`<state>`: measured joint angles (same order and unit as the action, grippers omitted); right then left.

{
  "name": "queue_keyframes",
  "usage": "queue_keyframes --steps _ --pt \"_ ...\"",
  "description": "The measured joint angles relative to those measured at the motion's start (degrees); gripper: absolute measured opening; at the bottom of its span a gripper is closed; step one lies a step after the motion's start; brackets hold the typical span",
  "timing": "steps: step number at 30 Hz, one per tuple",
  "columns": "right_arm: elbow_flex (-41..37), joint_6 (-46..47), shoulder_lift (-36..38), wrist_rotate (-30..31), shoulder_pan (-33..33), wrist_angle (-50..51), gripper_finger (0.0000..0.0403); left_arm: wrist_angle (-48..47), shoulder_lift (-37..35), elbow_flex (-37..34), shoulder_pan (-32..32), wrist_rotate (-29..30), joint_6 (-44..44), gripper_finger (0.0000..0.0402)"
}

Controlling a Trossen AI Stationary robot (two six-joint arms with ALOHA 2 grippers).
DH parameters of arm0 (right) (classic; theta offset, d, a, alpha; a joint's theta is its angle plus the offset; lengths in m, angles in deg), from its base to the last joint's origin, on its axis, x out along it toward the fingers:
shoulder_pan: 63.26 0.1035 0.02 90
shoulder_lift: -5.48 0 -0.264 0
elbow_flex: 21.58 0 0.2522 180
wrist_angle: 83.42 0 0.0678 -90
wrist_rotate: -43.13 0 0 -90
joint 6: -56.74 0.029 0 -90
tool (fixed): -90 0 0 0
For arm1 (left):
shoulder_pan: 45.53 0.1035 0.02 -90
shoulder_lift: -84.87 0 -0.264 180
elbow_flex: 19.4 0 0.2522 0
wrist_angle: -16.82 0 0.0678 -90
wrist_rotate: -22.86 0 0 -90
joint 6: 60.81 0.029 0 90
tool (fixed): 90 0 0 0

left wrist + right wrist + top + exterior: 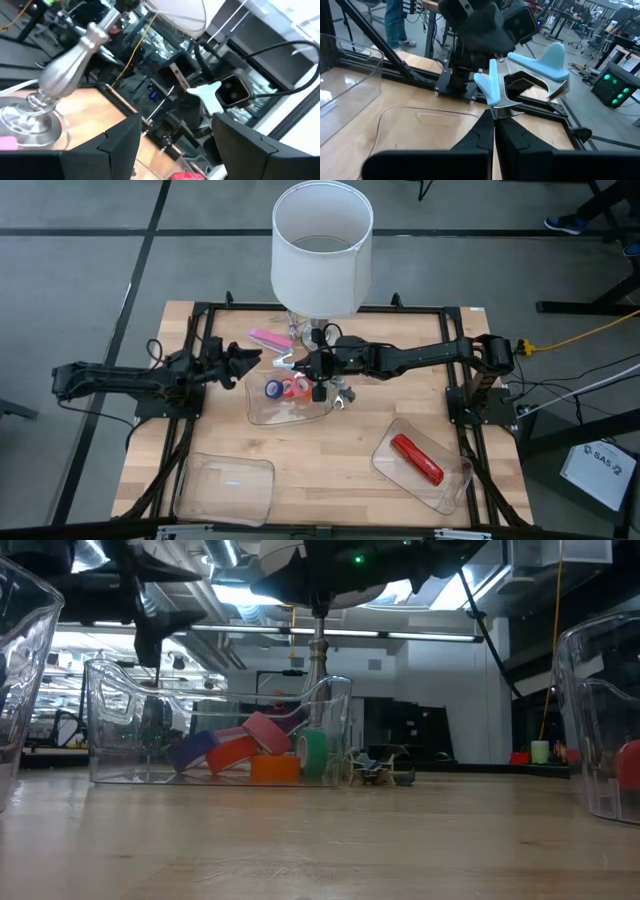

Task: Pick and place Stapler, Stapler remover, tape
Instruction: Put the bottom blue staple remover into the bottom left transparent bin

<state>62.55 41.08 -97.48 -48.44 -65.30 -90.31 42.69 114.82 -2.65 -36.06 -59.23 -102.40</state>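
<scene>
A stapler remover (540, 62) with pale blue grips and chrome jaws is in my right gripper (494, 116), which is shut on it near the far edge of the middle clear tray (262, 412). In the high view the remover (283, 362) sits between both grippers. Several coloured tape rolls (262, 752) lie inside that tray, leaning on each other. My left gripper (175, 145) is open, just left of the remover, touching nothing. A pink stapler (268, 338) lies flat on the table by the lamp base. A red stapler (417, 458) lies in the right tray. My right gripper pinches the stapler remover by its chrome metal end (504, 106) between the two fingertips (482, 131). The two blue grips fan out beyond the fingers, away from the wrist. The remover is lifted clear of the table.
A white-shaded lamp (322, 240) stands at the far middle; its silver base (30, 115) is close to my left gripper. An empty clear tray (225, 485) sits near left. A second small metal remover-like object (375, 770) lies on the table right of the tape tray.
</scene>
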Motion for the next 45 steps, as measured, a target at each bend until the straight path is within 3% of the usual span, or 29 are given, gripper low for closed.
queue_keyframes --steps 16,21,26,35,45 --pt "0.0 -0.07 0.0 0.0 0.0 -0.85 0.0006 3.11 16.99 11.2 0.0 -9.19 6.36 0.0239" --pt "0.0 -0.19 0.0 0.0 0.0 -0.82 0.0006 4.89 20.52 12.29 0.0 -9.04 5.8 0.0234" --pt "0.0 -0.17 0.01 0.0 0.0 -0.62 0.0006 8.42 22.39 12.34 0.02 -9.3 3.18 0.0183" --pt "0.04 -0.24 -0.93 0.32 -0.11 -0.78 0.0006 8.41 23.04 12.34 0.0 -9.51 -0.12 0.0042" --pt "0.04 0.35 -1.15 0.03 -0.06 -0.56 0.0033 8.09 23.06 12.29 0.11 -10.68 1.34 0.0037"
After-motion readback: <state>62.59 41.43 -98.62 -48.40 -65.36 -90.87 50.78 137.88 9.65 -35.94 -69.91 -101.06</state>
